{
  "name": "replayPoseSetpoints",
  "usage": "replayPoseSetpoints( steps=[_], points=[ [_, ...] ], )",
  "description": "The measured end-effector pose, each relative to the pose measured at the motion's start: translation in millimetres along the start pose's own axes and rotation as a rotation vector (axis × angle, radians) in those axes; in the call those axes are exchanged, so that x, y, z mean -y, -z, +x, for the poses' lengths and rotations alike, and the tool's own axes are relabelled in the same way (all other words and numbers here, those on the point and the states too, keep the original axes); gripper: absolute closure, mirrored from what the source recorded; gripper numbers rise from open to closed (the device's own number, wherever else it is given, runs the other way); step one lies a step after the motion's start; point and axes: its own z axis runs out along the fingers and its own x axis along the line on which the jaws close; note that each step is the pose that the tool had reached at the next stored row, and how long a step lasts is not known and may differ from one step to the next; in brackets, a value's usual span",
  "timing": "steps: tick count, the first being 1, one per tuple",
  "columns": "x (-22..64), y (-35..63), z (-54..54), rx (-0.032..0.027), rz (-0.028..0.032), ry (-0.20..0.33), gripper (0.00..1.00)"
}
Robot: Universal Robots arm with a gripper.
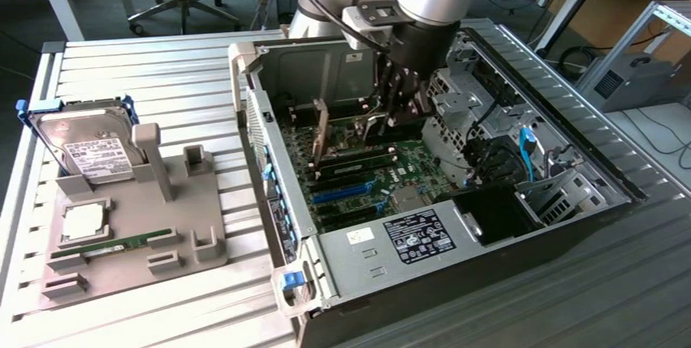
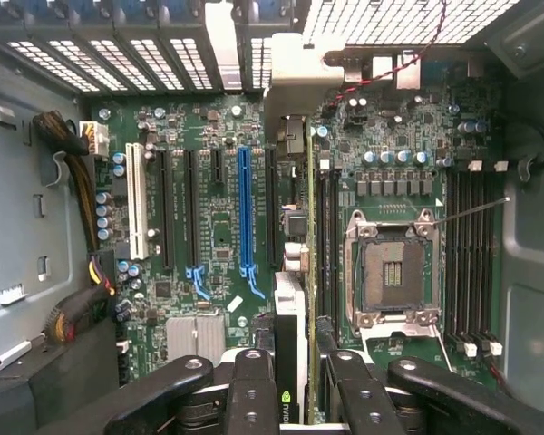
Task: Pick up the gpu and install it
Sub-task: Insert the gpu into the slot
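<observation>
While the gpu [image 2: 290,308] is clamped edge-on between the jaws of the gripper [image 2: 297,367], it is held upright over the motherboard [image 2: 219,231] inside the open case [image 1: 313,69]. Seating can't be told. Blue slot [image 2: 245,208] is seen just beside the jaws on one side, CPU socket [image 2: 388,267] on the other. Red-black wire [image 2: 381,77] is draped near the card's bracket [image 2: 299,82], ahead of the jaws. Hard drive [image 1: 92,150] and RAM stick [image 1: 125,244] are seen on the stand [image 1: 141,210], well away from the jaws.
</observation>
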Motion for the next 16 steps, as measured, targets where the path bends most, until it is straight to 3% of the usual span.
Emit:
replayPoseSetpoints(
  steps=[10, 16],
  points=[
    [0.3, 0.5, 18.3, -0.0001, 0.0000, 0.000, 0.73],
    [0.3, -0.6, 19.5, 0.0002, 0.0001, 0.000, 0.73]
  ],
)
